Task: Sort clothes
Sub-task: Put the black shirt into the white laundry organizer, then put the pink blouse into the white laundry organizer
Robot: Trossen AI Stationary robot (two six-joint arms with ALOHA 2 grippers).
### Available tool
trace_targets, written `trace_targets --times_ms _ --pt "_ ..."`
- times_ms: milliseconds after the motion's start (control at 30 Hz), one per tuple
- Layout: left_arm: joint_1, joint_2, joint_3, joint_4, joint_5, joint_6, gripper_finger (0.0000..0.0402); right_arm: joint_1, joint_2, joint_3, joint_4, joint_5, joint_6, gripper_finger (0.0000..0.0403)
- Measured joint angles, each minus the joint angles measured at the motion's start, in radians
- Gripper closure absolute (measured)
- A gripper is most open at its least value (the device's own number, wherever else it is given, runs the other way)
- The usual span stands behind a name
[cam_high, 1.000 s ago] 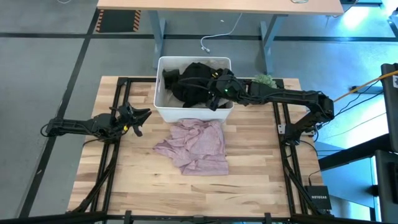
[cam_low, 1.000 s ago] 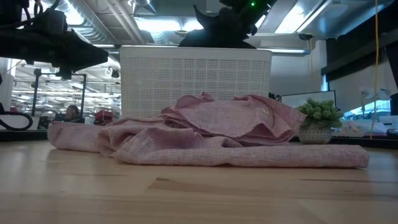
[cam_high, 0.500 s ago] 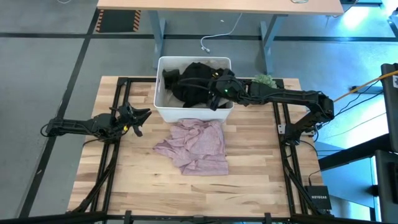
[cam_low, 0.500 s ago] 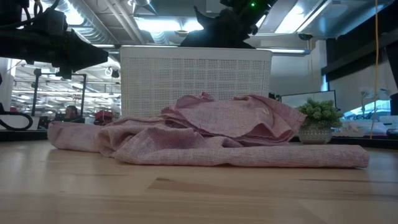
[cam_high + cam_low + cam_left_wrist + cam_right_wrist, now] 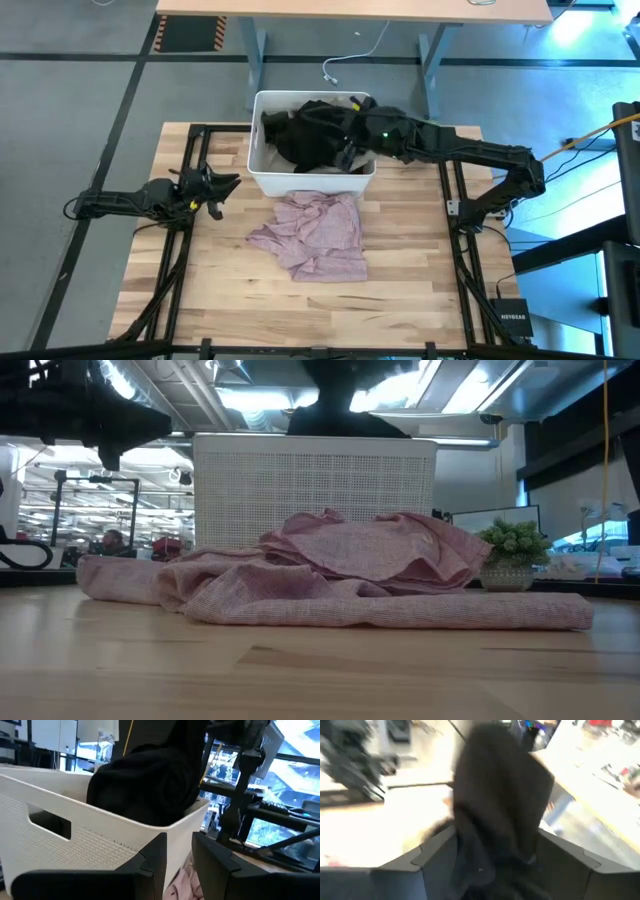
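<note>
While the left tool [image 5: 213, 187] waits, right tool [image 5: 347, 140] grips black garment [image 5: 305, 135].

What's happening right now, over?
Right gripper shut on black fabric garment above white plastic tub. Left gripper open, waiting. Mottled pink garment on table.

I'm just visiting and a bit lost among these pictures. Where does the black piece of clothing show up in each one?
High view: the black garment is heaped in the white tub, with the right gripper at it.
Low view: a dark shape above the tub's rim.
Left wrist view: it bulges over the tub wall.
Right wrist view: it hangs between that gripper's fingers.
Shared landmark: the white tub, though not clear in the right wrist view.
</note>
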Motion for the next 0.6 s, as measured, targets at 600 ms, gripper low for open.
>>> trace_targets --times_ms 600 --pt "0.000 0.000 -0.001 -0.035 -0.001 0.019 0.0315 0.367 0.006 0.004 -0.284 -0.222 0.103 0.0134"
